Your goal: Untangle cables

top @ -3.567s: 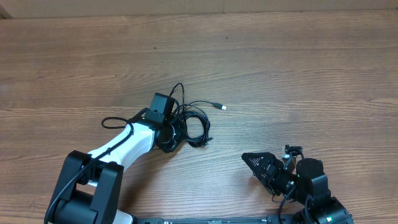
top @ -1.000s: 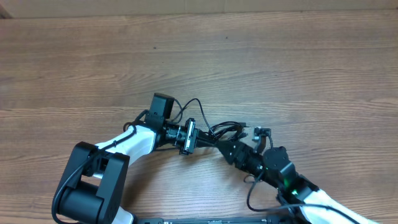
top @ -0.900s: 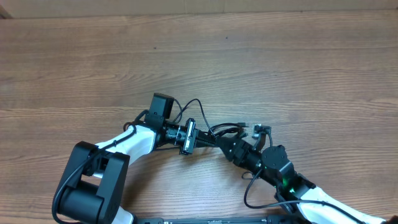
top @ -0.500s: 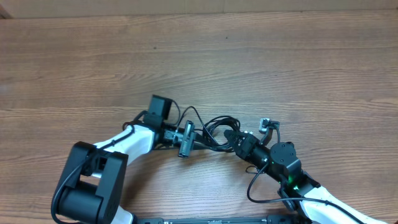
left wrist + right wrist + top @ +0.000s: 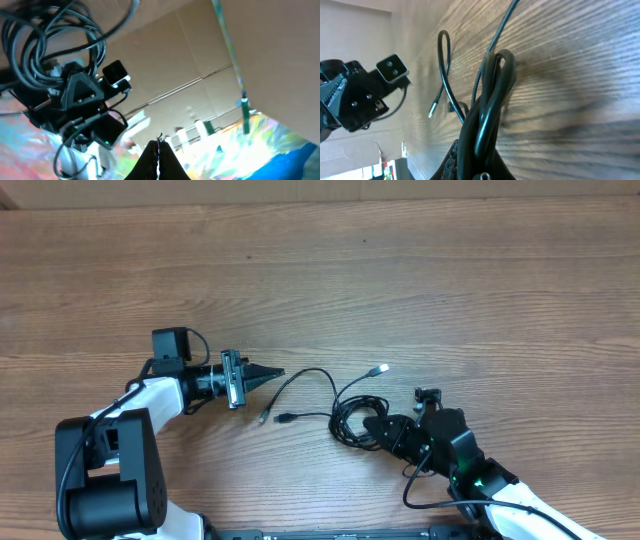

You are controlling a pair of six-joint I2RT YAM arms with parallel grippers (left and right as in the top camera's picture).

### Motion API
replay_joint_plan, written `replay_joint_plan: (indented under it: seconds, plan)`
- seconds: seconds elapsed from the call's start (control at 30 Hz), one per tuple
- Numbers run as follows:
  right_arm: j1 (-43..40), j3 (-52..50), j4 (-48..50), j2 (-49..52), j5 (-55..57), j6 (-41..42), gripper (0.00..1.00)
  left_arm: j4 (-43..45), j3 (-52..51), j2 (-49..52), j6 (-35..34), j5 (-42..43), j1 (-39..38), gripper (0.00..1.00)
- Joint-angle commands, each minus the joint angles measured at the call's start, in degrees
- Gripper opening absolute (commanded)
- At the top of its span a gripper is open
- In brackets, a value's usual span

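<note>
The cables (image 5: 350, 423) lie as a small black coil right of the table's middle. My right gripper (image 5: 380, 432) is shut on that coil, and its wrist view shows thick black loops (image 5: 492, 95) squeezed between the fingers (image 5: 480, 156). One thin cable (image 5: 315, 371) arcs left out of the coil towards my left gripper (image 5: 280, 372). That gripper is shut, with a thin strand showing at its tips (image 5: 160, 140). The cable's short end runs down to a plug (image 5: 262, 419). A black plug (image 5: 283, 418) and a silver plug (image 5: 383, 368) lie loose.
The wooden table (image 5: 450, 290) stretches bare behind and to both sides. A brown cardboard wall (image 5: 320, 190) runs along the far edge. The left arm's base (image 5: 110, 480) and the right arm's own thick cable (image 5: 425, 485) stand at the near edge.
My left gripper has drawn well to the left, pulling one thin cable out of the tangle. My right gripper has shut on the coil and shifted slightly toward the near edge.
</note>
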Motion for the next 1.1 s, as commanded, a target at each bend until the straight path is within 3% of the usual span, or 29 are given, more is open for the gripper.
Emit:
replay_joint_plan:
  seconds: [0.0, 0.2, 0.37, 0.5, 0.6, 0.8, 0.87, 1.07]
  plan:
    - [-0.26, 0.04, 0.61, -0.59, -2.47, 2.25, 0.04, -0.13, -0.09, 0.2, 12.74, -4.44, -1.46, 0.04]
    - [-0.26, 0.09, 5.07, -0.59, -2.19, 15.3, 0.04, -0.7, -0.09, 0.2, 23.52, -6.93, -8.52, 0.04]
    - [-0.26, 0.09, 5.29, -0.57, 1.11, 29.07, 0.04, -2.95, -0.09, 0.2, 23.37, -9.07, -15.63, 0.11]
    - [-0.26, 0.09, 3.04, -0.57, 4.96, 31.15, 0.04, -7.02, -0.09, 0.2, 23.34, -11.58, -18.58, 0.16]
    - [-0.26, 0.09, 0.15, -0.57, 9.01, 30.69, 0.04, -12.09, -0.09, 0.2, 24.57, -13.97, -18.82, 0.46]
    - [-0.26, 0.09, -0.2, -0.57, 9.68, 30.71, 0.04, -25.77, -0.09, 0.2, 28.35, -17.97, -18.84, 0.68]
    - [-0.26, 0.09, -0.2, -0.57, 9.64, 30.71, 0.04, -31.08, -0.09, 0.2, 25.7, -24.28, -18.84, 0.83]
    - [-0.11, 0.09, -0.2, -0.57, 9.31, 30.71, 0.04, -30.03, -0.09, 0.22, 12.96, -28.0, -20.24, 0.89]
